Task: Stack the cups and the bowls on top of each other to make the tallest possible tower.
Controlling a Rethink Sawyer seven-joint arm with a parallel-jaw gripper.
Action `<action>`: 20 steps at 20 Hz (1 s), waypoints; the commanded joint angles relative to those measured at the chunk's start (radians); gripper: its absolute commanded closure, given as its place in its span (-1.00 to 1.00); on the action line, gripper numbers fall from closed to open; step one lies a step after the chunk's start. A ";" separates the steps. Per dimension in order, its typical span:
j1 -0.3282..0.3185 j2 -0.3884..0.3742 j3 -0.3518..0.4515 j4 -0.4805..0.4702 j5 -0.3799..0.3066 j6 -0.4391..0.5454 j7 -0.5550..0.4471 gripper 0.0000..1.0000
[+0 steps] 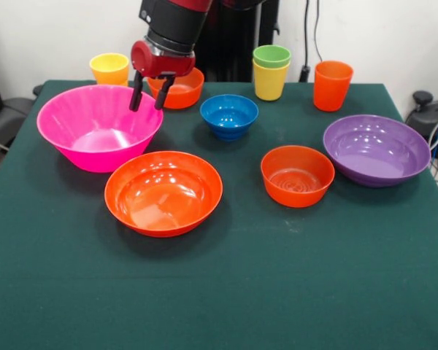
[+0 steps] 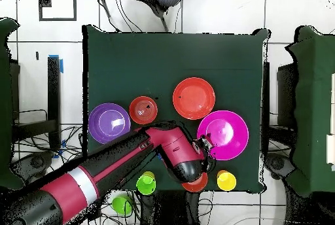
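**Watch the pink rim**

Your hand (image 1: pixel 148 92) hangs open and empty between the pink bowl (image 1: pixel 98 127) and a small orange bowl (image 1: pixel 177 89) at the counter's (image 1: pixel 292 292) back. Lower carelessly and a finger could catch either rim and tip or shove it. No tower yet: every bowl sits empty; only the green cup (image 1: pixel 271 56) nests in a yellow cup (image 1: pixel 269 81).

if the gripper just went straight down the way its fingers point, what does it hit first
Most likely the far rim of the pink bowl, or the table in the gap between it and the small orange bowl. The open gripper hangs about there, and depth is unclear.
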 commanded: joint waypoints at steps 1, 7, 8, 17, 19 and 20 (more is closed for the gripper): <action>-0.006 0.028 0.216 -0.020 -0.008 -0.029 -0.051 -1.00; -0.004 0.019 0.208 -0.018 0.012 0.008 -0.090 -1.00; -0.004 0.017 0.205 -0.018 0.018 0.020 -0.101 -1.00; -0.001 0.007 0.191 -0.017 0.023 0.044 -0.135 -1.00; 0.002 0.008 0.189 -0.018 0.014 0.032 -0.124 -1.00; 0.004 0.006 0.187 -0.018 0.007 0.021 -0.115 -1.00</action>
